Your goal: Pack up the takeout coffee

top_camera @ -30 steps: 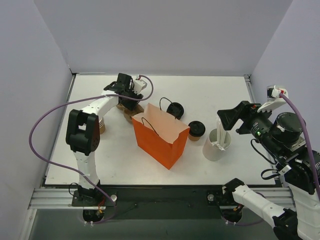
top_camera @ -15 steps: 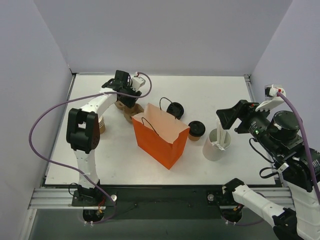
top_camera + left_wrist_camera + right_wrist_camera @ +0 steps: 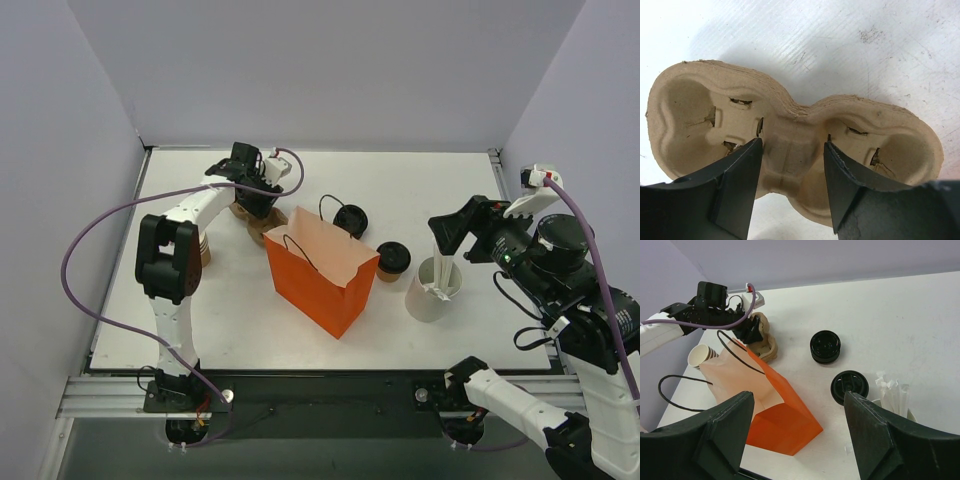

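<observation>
While working down by size, start at the white tabletop (image 3: 440, 180) beneath the right pincer (image 3: 797, 400). Locate the orange bag (image 3: 785, 425) ahead of that pincer, upright, mouth open. Find the white cup (image 3: 428, 298) close below it. Read the right pincer as spread wide, gripping nothing. Read the left pincer (image 3: 792, 150) as parted, straddling the waist of the pulp carrier (image 3: 790, 125); contact not discernible. Locate the takeout coffee (image 3: 849, 386), lidded, ahead of the right pincer, between bag and white cup.
</observation>
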Available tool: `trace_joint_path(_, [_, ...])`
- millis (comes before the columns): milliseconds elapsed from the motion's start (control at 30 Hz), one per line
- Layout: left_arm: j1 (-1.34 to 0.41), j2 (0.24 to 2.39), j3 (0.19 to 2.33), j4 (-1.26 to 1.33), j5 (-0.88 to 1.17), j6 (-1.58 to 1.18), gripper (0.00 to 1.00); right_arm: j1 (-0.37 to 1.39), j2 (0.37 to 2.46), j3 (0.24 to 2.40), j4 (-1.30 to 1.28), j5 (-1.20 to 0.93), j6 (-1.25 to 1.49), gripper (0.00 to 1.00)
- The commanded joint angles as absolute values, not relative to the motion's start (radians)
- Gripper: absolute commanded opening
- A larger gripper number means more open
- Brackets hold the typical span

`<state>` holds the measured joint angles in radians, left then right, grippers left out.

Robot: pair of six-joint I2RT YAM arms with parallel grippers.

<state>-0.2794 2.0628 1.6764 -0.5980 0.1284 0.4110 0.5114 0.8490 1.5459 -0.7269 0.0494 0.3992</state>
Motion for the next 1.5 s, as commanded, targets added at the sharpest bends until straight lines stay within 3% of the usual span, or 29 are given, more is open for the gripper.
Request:
trace_joint_path(0, [-0.273, 2.074, 1.718, -0.612, 0.133, 0.428, 0.60, 0.515, 0.850, 1.569, -0.723, 0.068, 0.391, 0.73])
trace_joint_path(200, [-0.272, 2.072, 1.746, -0.640, 0.138, 0.430, 0.50, 0.515, 0.850, 1.572, -0.727, 0.072, 0.391, 0.73])
trace_joint_path(500, [-0.276, 2.075, 1.916, -0.767, 0.101, 0.399, 0.50, 0.515, 0.854, 1.569, -0.729, 0.058, 0.388, 0.73])
trace_joint_path(800, [-0.282, 2.057, 1.882, -0.762, 0.052, 0.385, 0.47, 0.515, 0.841, 1.578, -0.739, 0.061, 0.388, 0.73])
trace_joint_path(1033, [-0.284, 2.060, 2.006, -0.834, 0.035, 0.354, 0.47, 0.515, 0.839, 1.588, -0.747, 0.067, 0.393, 0.73])
trace_joint_path(1467, [-0.273, 2.063, 1.951, -0.850, 0.100, 0.385, 0.61, 0.515, 0.815, 1.591, -0.775, 0.068, 0.419, 0.73])
